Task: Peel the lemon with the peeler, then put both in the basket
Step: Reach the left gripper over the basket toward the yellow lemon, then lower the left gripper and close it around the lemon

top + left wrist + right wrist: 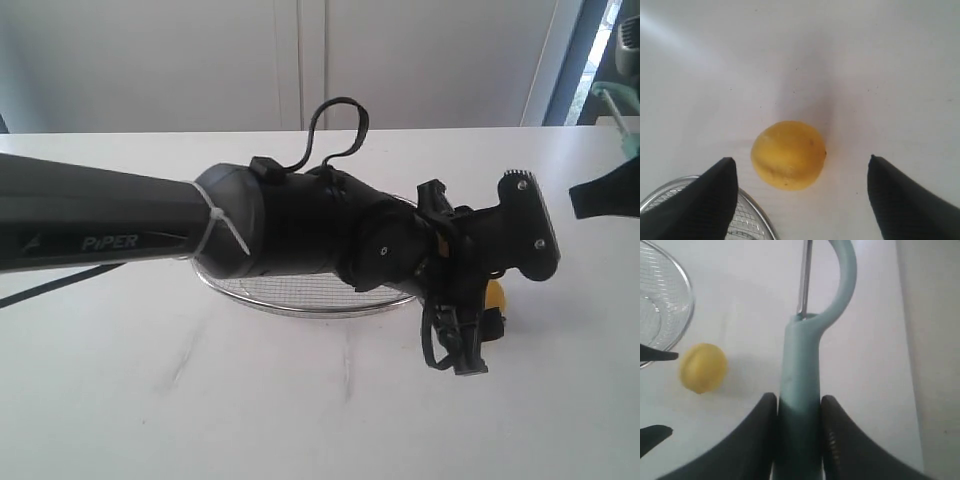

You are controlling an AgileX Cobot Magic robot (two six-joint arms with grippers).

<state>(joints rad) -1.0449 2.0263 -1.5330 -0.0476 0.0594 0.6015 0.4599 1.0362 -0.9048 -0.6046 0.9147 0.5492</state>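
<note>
A black robot arm point(100, 230) marked "PiPER" fills the foreground of the exterior view, reaching from the left across the white table point(150, 400) and over the basket point(300, 308). It hides most of the basket, leaving only the near rim and a strip of wire mesh showing beneath it. The left end effector point(801, 159) hangs off the arm's far end, pointing down at the table just to the right of the basket.

Its fingers point(705, 200) are spread wide and hold nothing. The lemon point(788, 155) sits on the table between and just beyond the two fingertips, with a clear gap to each. The lemon is outside the basket, near its rim. In the exterior view only a small yellow patch of it shows behind the end effector's hardware.

The right end effector point(799, 402) is pinching the peeler point(800, 365). Its two dark fingers point(755, 440) press on either side of the pale teal handle. The curved head and the metal blade point(804, 277) point away from the wrist, over bare table. In the right wrist view the lemon lies off to one side of the peeler, well apart from it, and a curve of the basket's rim shows beyond the lemon.
</note>
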